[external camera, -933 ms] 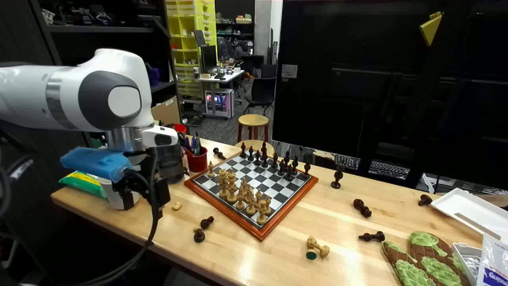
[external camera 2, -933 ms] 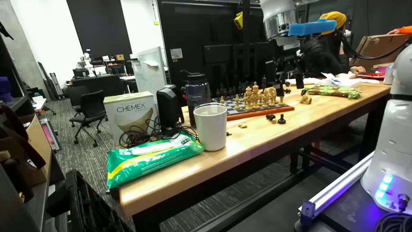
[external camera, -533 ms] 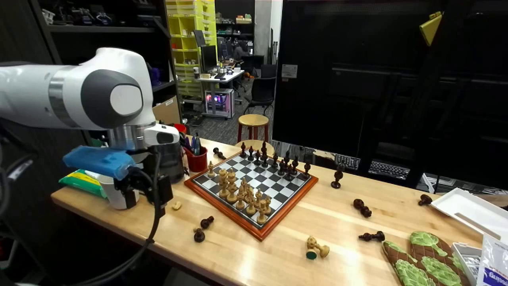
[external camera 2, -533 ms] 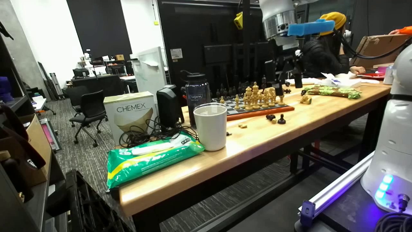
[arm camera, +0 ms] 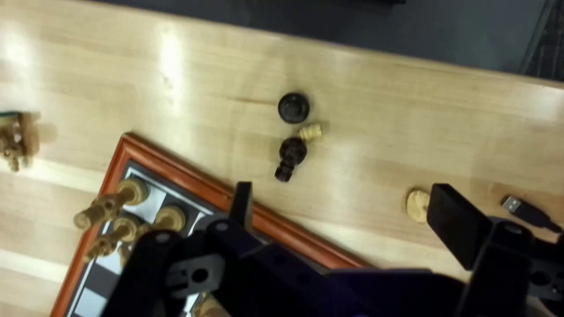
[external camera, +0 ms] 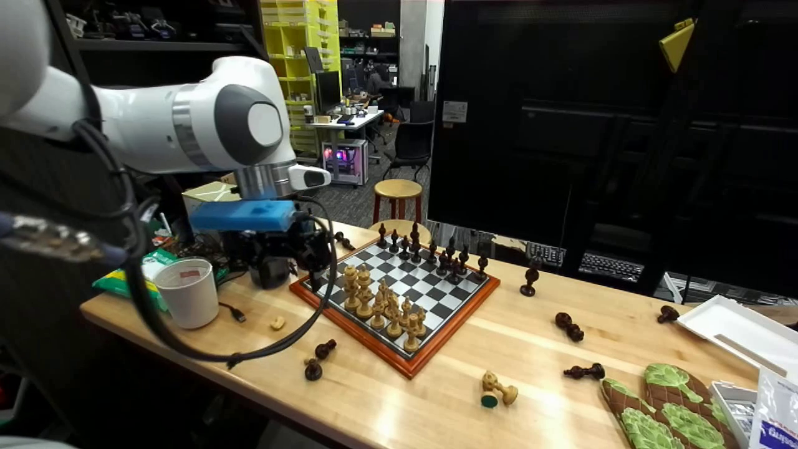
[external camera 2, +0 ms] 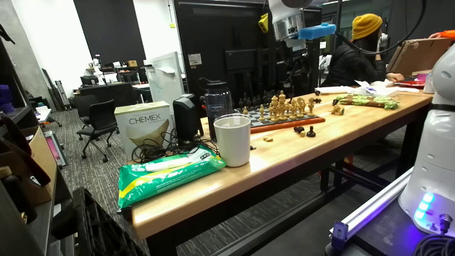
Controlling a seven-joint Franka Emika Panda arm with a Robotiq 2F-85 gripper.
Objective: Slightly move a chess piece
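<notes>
The Robotiq gripper stands wide, its fingertips far apart, with wooden table showing through the gap. Taking that gap in the wrist view as the dial's centre, a dark chess piece lies at ten o'clock, a small pale piece just beside its base, and a dark pawn stands upright at eleven. At three an oval pale piece lies partly hidden by a fingertip, a USB plug farther out on the same line. The chessboard lies toward eight, partly behind the gripper. Which chess piece the task means, I cannot tell. In an exterior view the gripper hangs above the table by the board's nine-o'clock corner. Around the board's dial, pale pieces stand from six to nine and dark pieces from twelve to three; off the board, a lone dark piece stands at three, a slim dark piece lies at four just beside a leaf-print oven mitt, and a white cup stands at nine.
</notes>
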